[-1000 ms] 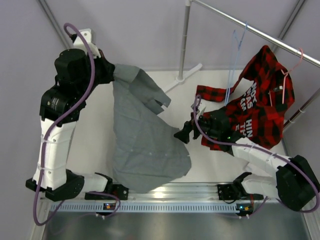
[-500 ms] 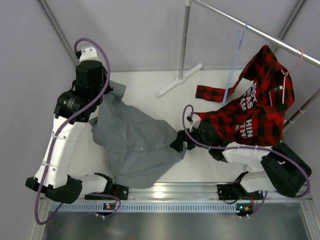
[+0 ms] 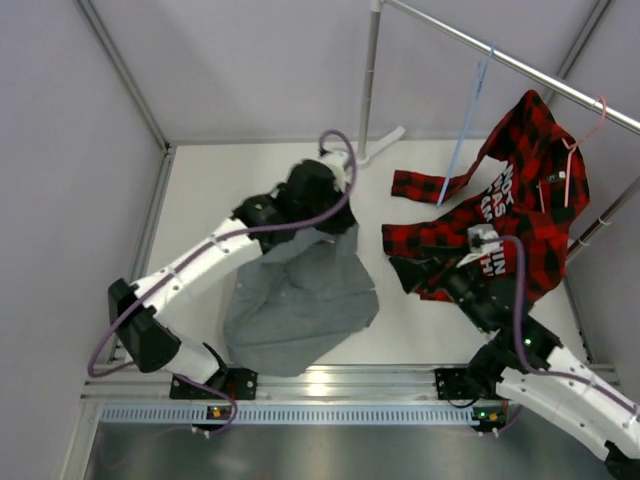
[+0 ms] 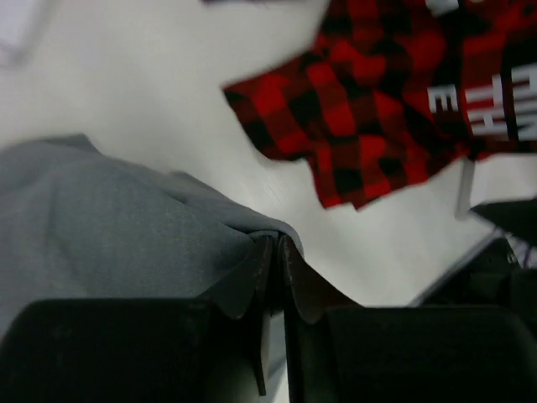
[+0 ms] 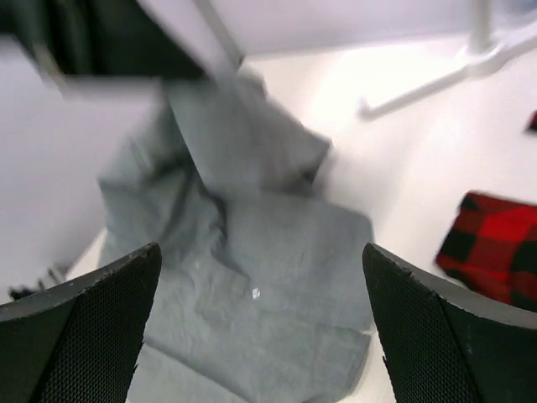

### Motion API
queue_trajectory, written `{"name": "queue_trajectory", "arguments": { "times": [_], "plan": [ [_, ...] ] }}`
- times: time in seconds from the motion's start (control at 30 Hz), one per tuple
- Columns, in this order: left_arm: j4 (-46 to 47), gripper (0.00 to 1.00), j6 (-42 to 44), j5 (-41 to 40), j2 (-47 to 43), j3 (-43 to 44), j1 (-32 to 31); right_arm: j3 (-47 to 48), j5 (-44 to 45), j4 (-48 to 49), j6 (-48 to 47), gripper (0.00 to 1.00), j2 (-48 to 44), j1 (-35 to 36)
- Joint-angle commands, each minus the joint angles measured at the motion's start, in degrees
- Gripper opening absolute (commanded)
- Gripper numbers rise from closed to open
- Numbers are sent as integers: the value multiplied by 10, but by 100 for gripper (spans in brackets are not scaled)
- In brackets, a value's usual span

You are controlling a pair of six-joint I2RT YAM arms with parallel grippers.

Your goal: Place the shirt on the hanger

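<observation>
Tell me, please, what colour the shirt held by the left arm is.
The shirt is plain grey, clearest in top external view.

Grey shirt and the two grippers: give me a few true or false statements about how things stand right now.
1. The left gripper is shut on the grey shirt. True.
2. The right gripper is holding the grey shirt. False: its fingers are spread wide and hold nothing.
3. The light-blue hanger hangs on the rail with no shirt on it. True.
4. The plaid shirt lies folded on the table, away from the rail. False: it hangs from the pink hanger on the rail, with its lower part draped down onto the table.
</observation>
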Motion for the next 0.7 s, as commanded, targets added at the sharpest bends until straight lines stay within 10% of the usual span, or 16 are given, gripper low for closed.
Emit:
{"name": "queue_trajectory", "arguments": {
  "times": [0.0, 0.07, 0.17, 0.43, 0.67],
  "plan": [
    [167, 14, -34, 20, 8, -72, -118, 57, 152, -219, -1, 99, -117, 3],
    [198, 28, -32, 1, 14, -102, -148, 99, 179, -300, -2, 99, -163, 3],
    [217, 98, -17, -49, -6, -128, -173, 147, 190, -352, -18, 100, -175, 4],
    [130, 98, -49, -485, -208, -257, -150, 230, 121, -360, -57, 99, -47, 4],
    [194, 98, -46, -97, -146, -337, 49, 220, 21, -314, -69, 99, 13, 3]
  ]
}}
